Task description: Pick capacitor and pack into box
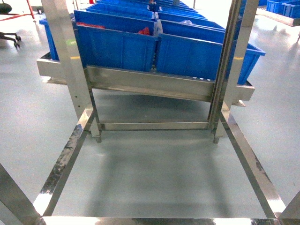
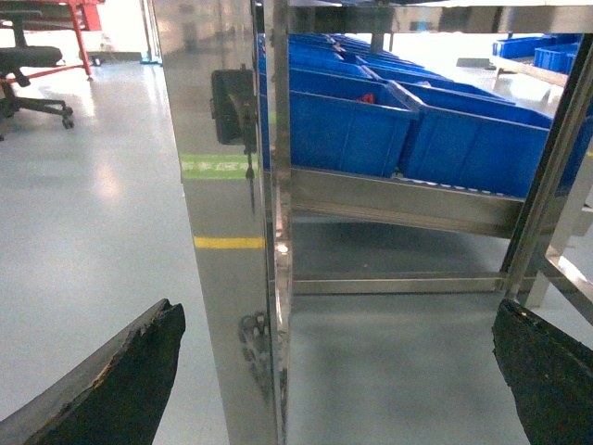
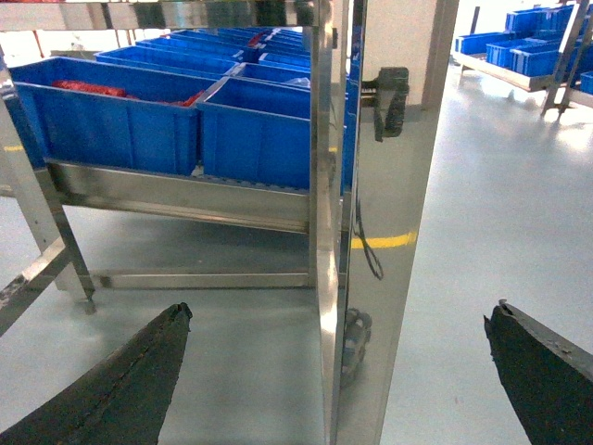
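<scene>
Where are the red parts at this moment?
In the head view, the red parts lie inside the left blue bin on the steel rack, behind the frame's left post.

Rows of blue bins (image 1: pixel 187 56) sit side by side on a tilted steel rack (image 1: pixel 150 84), red bits showing inside one; grey floor (image 1: pixel 154 173) lies below.

Steel rack (image 1: pixel 150 84); blue bins (image 1: pixel 117 47); grey floor (image 1: pixel 154 173)

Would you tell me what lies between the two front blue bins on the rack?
Nothing sits between them in the head view: the left blue bin and right blue bin stand side by side, rims nearly touching, on the steel rack.
</scene>
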`<state>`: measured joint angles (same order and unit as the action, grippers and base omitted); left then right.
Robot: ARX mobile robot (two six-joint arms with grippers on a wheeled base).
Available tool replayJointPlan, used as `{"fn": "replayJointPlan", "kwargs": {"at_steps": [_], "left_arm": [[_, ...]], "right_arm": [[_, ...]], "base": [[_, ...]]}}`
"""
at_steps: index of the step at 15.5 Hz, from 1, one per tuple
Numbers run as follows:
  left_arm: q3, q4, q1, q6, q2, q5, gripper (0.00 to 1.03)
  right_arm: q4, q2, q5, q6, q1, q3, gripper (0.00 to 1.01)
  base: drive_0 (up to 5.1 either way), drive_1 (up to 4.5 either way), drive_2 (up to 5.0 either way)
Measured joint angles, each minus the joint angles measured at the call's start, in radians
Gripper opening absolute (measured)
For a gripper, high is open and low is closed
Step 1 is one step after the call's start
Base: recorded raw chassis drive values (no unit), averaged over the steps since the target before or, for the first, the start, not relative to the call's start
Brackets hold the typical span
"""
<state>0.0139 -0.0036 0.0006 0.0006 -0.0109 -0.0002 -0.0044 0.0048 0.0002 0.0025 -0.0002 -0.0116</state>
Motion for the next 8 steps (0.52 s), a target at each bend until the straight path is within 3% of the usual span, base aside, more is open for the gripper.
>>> {"fn": "replayJointPlan", "kwargs": {"at_steps": [8], "left_arm": [[0.0, 0.0, 0.0, 0.0, 0.0, 0.0, 0.98]], "right_arm": [[0.0, 0.0, 0.0, 0.0, 0.0, 0.0, 0.98]], "base": [[0.0, 0.0, 0.0]]}}
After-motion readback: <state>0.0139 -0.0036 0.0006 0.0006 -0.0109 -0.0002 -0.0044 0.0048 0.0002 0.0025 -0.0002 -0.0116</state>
